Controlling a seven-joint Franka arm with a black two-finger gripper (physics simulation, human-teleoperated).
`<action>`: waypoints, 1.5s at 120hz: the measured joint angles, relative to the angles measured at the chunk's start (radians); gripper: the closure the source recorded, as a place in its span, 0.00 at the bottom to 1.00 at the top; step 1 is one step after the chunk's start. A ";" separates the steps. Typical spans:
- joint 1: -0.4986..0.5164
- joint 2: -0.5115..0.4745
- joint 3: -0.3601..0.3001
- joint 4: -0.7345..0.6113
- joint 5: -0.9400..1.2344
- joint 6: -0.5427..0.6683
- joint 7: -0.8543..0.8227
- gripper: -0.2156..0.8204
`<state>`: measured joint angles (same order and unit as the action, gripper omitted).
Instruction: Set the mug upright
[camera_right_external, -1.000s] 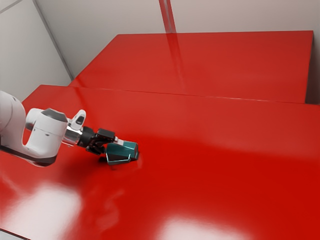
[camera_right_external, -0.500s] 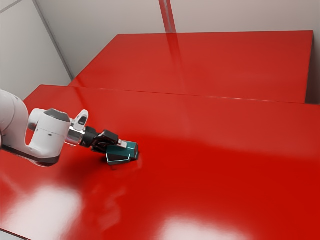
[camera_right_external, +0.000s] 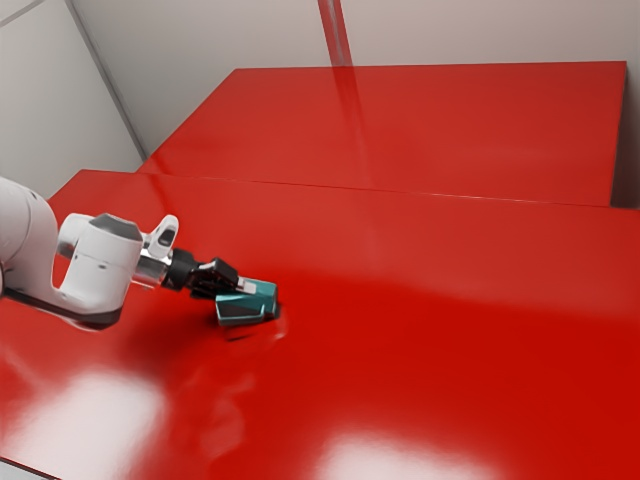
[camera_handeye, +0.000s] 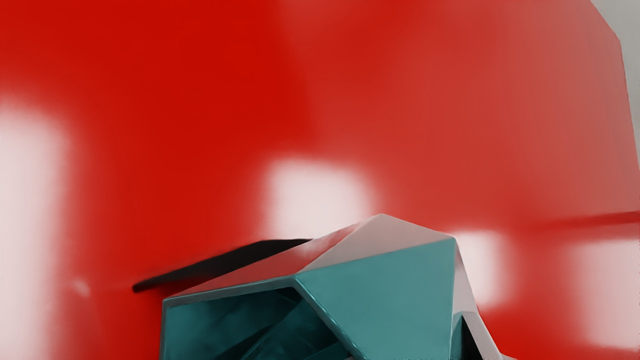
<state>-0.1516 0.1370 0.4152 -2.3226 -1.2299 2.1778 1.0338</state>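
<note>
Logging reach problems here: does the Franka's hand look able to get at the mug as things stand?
Probably yes: the hand is right at the tipped mug, whose open end faces the arm, and nothing stands between them.

Bright light falls on my glossy red surface (camera_right_external: 450, 300), leaving white glare (camera_right_external: 90, 410) along the exterior view's near edge. A darker, soft shade lies on the red below my arm (camera_right_external: 95, 270). In my wrist view, pale reflections (camera_handeye: 317, 200) fade out at soft edges; the mug's (camera_handeye: 385, 300) outer face is evenly lit, its inside dim.
</note>
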 joint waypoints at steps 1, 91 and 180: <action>0.000 0.000 0.000 0.002 0.000 0.000 0.000 0.80; -0.022 -0.173 -0.158 0.206 0.814 0.006 -0.243 0.94; -0.007 -0.062 -0.249 0.228 1.318 -0.011 -0.630 0.94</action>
<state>-0.1589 0.0748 0.1661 -2.0942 0.0883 2.1667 0.4041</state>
